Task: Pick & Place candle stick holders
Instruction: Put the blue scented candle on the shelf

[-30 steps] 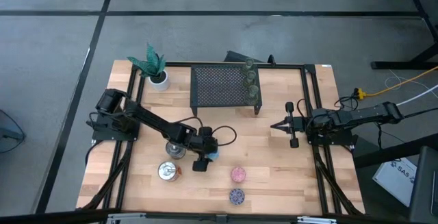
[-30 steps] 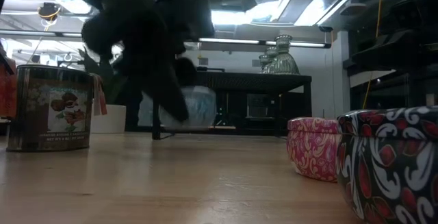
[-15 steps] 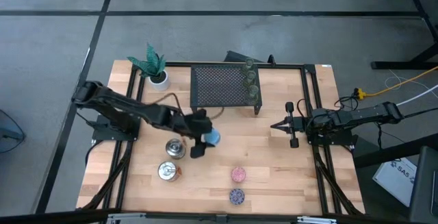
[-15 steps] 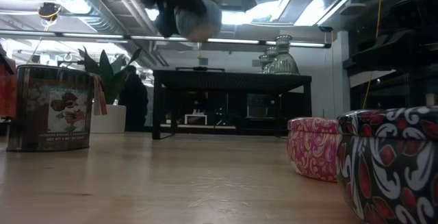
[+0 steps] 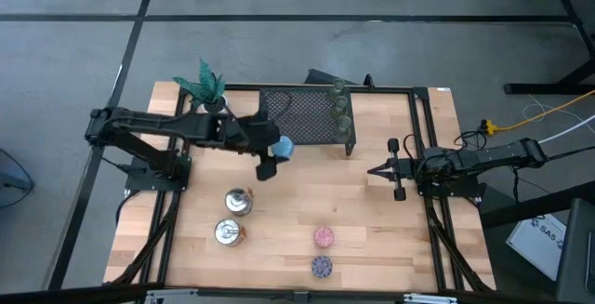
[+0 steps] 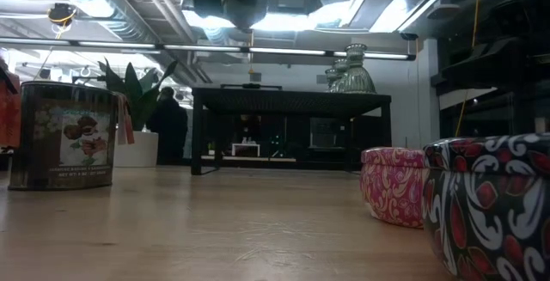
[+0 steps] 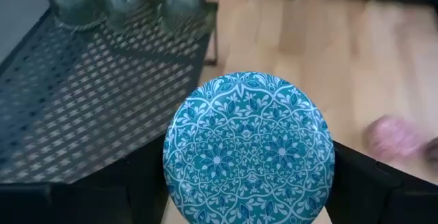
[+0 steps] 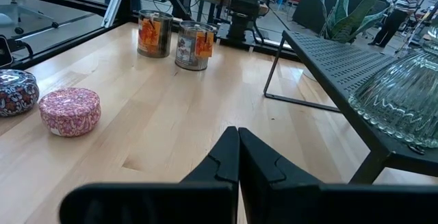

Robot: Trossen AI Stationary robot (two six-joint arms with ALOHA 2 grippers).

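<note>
Since the earlier frames the blue holder (image 5: 284, 147) has been lifted off the surface (image 5: 372, 230) and carried from beside the two silvery holders up to the front-left edge of the black mesh rack (image 5: 302, 116). It is clamped in the left pincer (image 5: 276, 152), held in the air over the rack's edge; its patterned top fills the left wrist view (image 7: 248, 148). Three olive-green holders (image 5: 340, 109) are lined up on the rack's right end. Two silvery holders (image 5: 232, 217) are left on the surface near the front-left, the pink holder (image 5: 323, 237) and purple holder (image 5: 321, 267) nearer the front edge. The right pincer (image 5: 375, 170) is parked at the right, fingers pressed together, nothing held. A white potted plant (image 5: 212, 95) is seen at back left.
</note>
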